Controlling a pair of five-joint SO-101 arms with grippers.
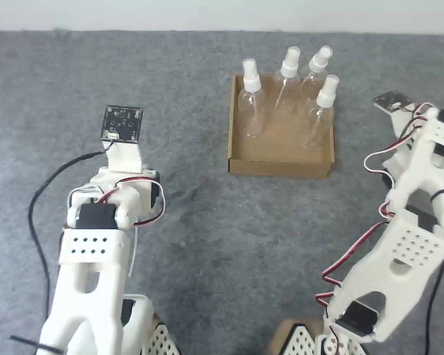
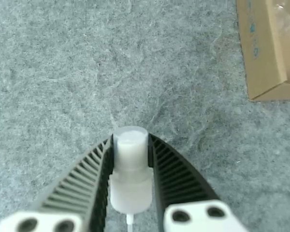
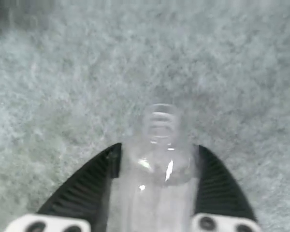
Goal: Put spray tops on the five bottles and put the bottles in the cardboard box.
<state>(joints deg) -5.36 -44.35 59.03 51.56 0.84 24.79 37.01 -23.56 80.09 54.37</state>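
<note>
While the left arm (image 1: 96,244) sits folded well apart from the shallow brown cardboard box (image 1: 281,164), the left gripper (image 2: 130,139) is closed around a white plastic spray top (image 2: 130,176). The top's long axis runs along the fingers, with its head toward the tips and its thin tube toward the wrist. Just beside the box, the right arm (image 1: 418,222) is extended. The right gripper (image 3: 157,147) is closing around a clear uncapped plastic bottle (image 3: 157,169), its threaded neck pointing out past the fingertips. Four capped clear bottles (image 1: 251,100) stand upright in the box on the grey carpet (image 1: 207,222).
</note>
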